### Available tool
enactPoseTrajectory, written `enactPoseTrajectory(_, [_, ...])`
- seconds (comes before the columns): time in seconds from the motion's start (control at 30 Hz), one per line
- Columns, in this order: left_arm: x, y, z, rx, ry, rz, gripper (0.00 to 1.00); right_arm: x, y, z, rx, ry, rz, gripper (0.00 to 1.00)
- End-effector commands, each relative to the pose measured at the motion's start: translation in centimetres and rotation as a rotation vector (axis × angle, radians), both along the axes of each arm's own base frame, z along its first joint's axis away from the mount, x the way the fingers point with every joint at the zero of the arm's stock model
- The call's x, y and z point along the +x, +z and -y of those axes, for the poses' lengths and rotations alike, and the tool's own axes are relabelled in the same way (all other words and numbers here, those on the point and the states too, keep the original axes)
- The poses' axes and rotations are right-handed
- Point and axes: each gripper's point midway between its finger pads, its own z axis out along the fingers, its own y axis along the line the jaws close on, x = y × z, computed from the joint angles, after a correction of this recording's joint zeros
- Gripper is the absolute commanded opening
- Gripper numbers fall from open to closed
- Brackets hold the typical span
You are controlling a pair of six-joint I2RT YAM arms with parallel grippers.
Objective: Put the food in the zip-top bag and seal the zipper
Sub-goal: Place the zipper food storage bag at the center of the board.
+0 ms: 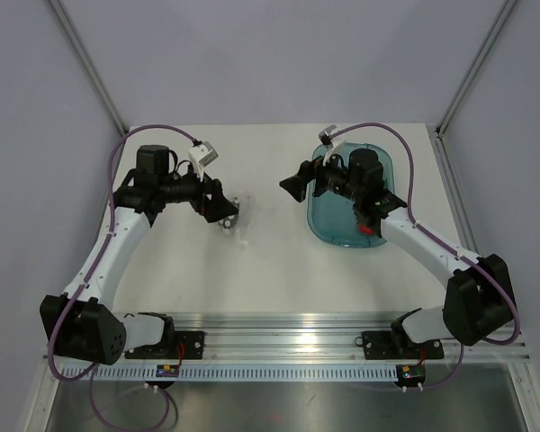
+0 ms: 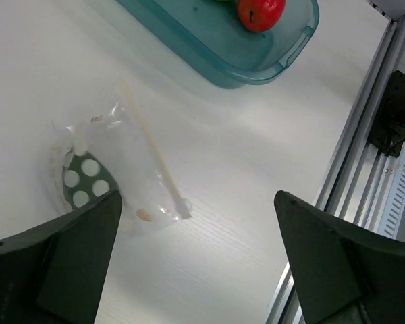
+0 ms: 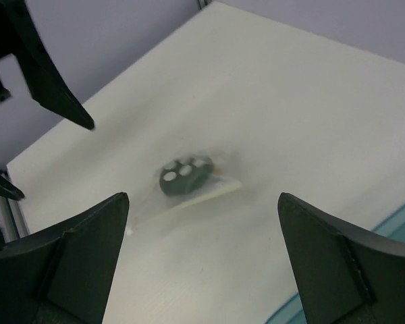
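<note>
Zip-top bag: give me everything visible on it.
The zip-top bag is small, clear, crinkly plastic, lying flat on the white table. A pale zipper strip runs along one edge; sealed or not, I cannot tell. A dark green food item with white spots lies inside. Nothing grips it.

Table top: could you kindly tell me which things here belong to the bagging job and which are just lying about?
Job: dark green food, already inside the clear zip-top bag; its zipper strip.
Lying about: teal tray; red round item in it.
</note>
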Motion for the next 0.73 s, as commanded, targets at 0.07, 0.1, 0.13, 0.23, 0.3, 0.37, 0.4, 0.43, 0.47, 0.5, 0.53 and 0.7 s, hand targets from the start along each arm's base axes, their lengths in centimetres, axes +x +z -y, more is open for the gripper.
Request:
enactPoseTrajectory(0.07, [1.5, 5.5, -1.3, -0.017, 0.169, 0.161, 0.99, 0.2, 0.4, 5.3, -0.038, -0.305, -0.094, 0.99])
enactPoseTrajectory(0.1, [1.9, 6.3, -1.4, -0.033, 0.207, 0.175, 0.99, 0.3, 1.2, 6.7, -0.028, -0.385, -0.108, 0.99])
enactPoseTrajectory(0.13, [2.3, 6.8, -1.7, -0.07, 0.277, 0.143, 0.99, 1.0, 0.5, 9.3, -0.071, -0.541, -0.145, 0.99])
enactPoseTrajectory(0.23, [5.0, 7.7, -4.3, -0.155, 0.593, 0.087, 0.99, 1.1, 1.1, 13.5, -0.158, -0.773, -0.212, 0.99])
enactPoseTrajectory(0.3, [5.2, 6.7, -5.0, -0.159, 0.675, 0.022, 0.99, 0.5, -0.7, 16.3, -0.252, -0.913, -0.28, 0.99])
enactPoseTrajectory(0.37, [5.4, 5.9, -6.2, -0.122, 0.744, 0.01, 0.99, 0.1, -0.8, 17.4, -0.262, -0.981, -0.316, 0.99])
enactPoseTrajectory(0.4, [5.1, 5.7, -6.7, -0.101, 0.76, 0.016, 0.99, -0.5, -1.7, 17.9, -0.304, -0.999, -0.345, 0.99])
enactPoseTrajectory(0.43, [4.9, 4.9, -7.0, -0.086, 0.778, 0.013, 0.99, -0.7, -1.9, 18.4, -0.308, -1.03, -0.351, 0.99])
enactPoseTrajectory(0.47, [5.0, 5.1, -7.8, -0.076, 0.816, 0.041, 0.99, -1.0, -2.7, 18.8, -0.327, -1.04, -0.36, 0.99])
enactPoseTrajectory(0.5, [4.5, 5.7, -8.3, -0.077, 0.83, 0.074, 0.99, -1.3, -2.7, 19.0, -0.324, -1.041, -0.359, 0.99])
enactPoseTrajectory(0.53, [4.4, 5.3, -8.7, -0.068, 0.848, 0.084, 0.99, -1.5, -3.0, 18.9, -0.321, -1.033, -0.36, 0.99])
enactPoseTrajectory(0.7, [3.7, 5.9, -9.3, -0.059, 0.861, 0.129, 0.99, -2.1, -3.7, 18.5, -0.278, -1.001, -0.355, 1.0])
